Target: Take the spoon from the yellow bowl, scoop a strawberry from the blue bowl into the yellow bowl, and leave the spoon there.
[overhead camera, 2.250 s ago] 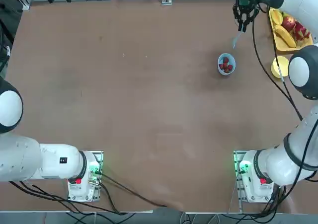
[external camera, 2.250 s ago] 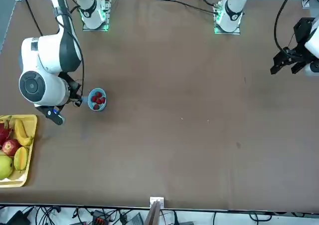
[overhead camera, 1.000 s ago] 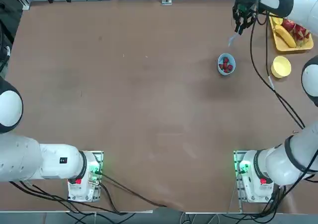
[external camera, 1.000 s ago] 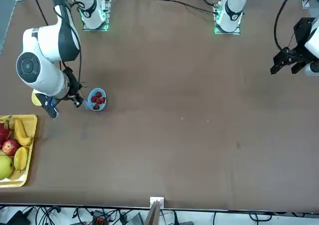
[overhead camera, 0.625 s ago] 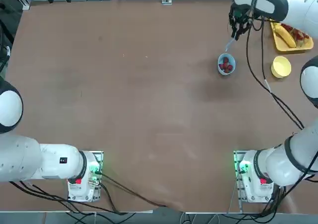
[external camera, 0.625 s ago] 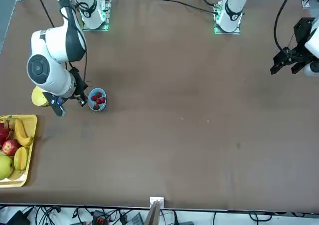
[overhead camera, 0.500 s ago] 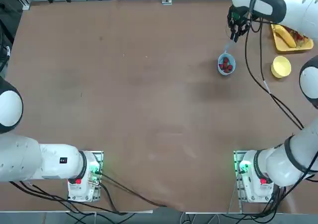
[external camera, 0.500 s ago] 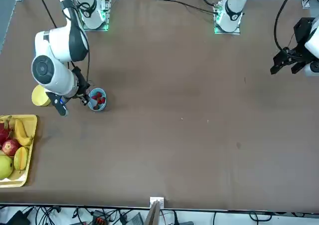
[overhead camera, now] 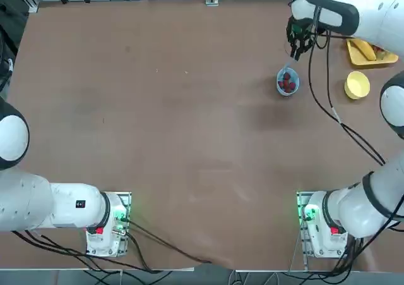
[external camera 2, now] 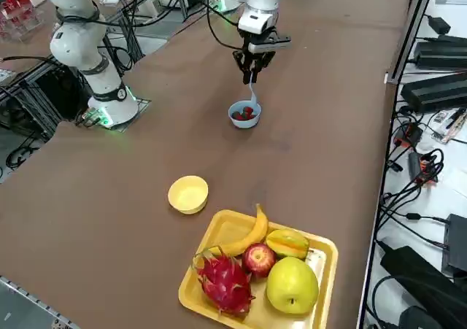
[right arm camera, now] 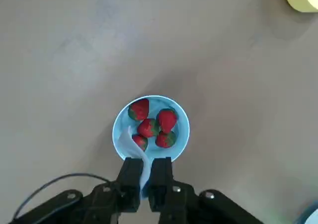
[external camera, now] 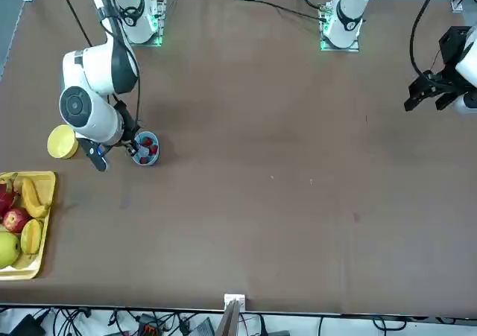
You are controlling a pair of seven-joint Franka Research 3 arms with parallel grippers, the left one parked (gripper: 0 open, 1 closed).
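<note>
My right gripper (right arm camera: 145, 178) is shut on the handle of the pale blue spoon (right arm camera: 131, 145), which hangs down from it. The spoon's scoop end rests just inside the rim of the light blue bowl (right arm camera: 180, 132), next to several red strawberries (right arm camera: 148, 127). From the right side, the gripper (external camera 2: 252, 75) stands above the blue bowl's (external camera 2: 244, 119) far edge with the spoon (external camera 2: 252, 94) pointing down. The yellow bowl (external camera 2: 188, 194) is empty and sits apart from the blue one, toward the table's right side (overhead camera: 356, 84).
A rectangular yellow tray (external camera 2: 319, 248) holds a banana, an apple, a dragon fruit and other fruit beside the yellow bowl. In the top view, my arm partly covers the tray (overhead camera: 357, 56). Cables run along the table's far edge.
My right gripper has carried the spoon from near the tray's side toward the blue bowl and lowered it. The scoop end now reaches into the bowl.
</note>
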